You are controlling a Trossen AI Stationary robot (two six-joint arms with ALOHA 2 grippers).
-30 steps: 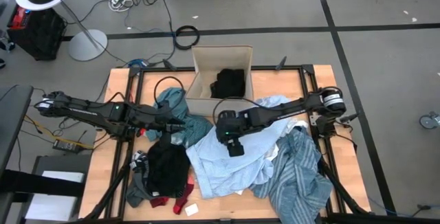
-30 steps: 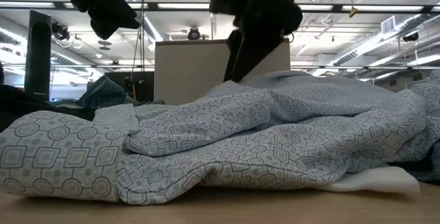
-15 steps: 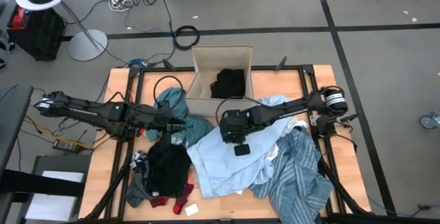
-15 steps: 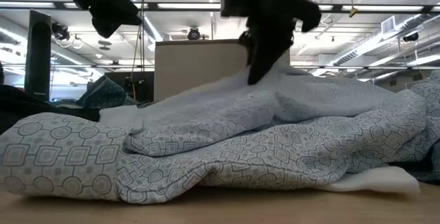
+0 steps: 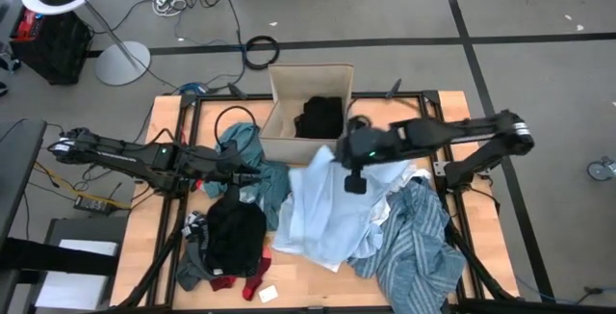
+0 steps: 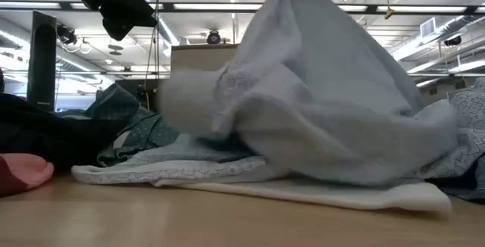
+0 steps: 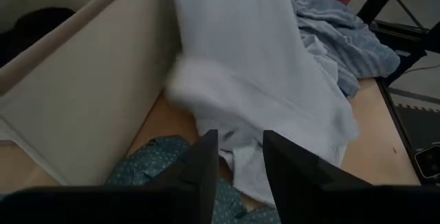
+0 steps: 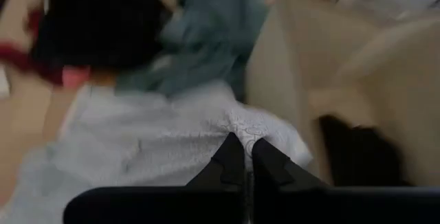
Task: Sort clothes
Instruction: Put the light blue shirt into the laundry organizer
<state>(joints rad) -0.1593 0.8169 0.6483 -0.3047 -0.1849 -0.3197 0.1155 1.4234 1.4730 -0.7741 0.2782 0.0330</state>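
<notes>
- Your right hand is closed on a pinch of the light-blue shirt and holds it up beside the cardboard box. Most of the shirt hangs down to the tabletop.
- The grip is only a small fold, so I think the cloth can slip out if you swing fast.
- The hanging part lies on the striped shirt and near the teal piece; it could drag them along.
- Your left hand waits over the teal piece with its fingers apart and holds nothing.
- The black garment and the red items lie near the front edge.
- Half a second ago the right hand was low on the flat shirt; now it has lifted the shirt toward the box.
</notes>
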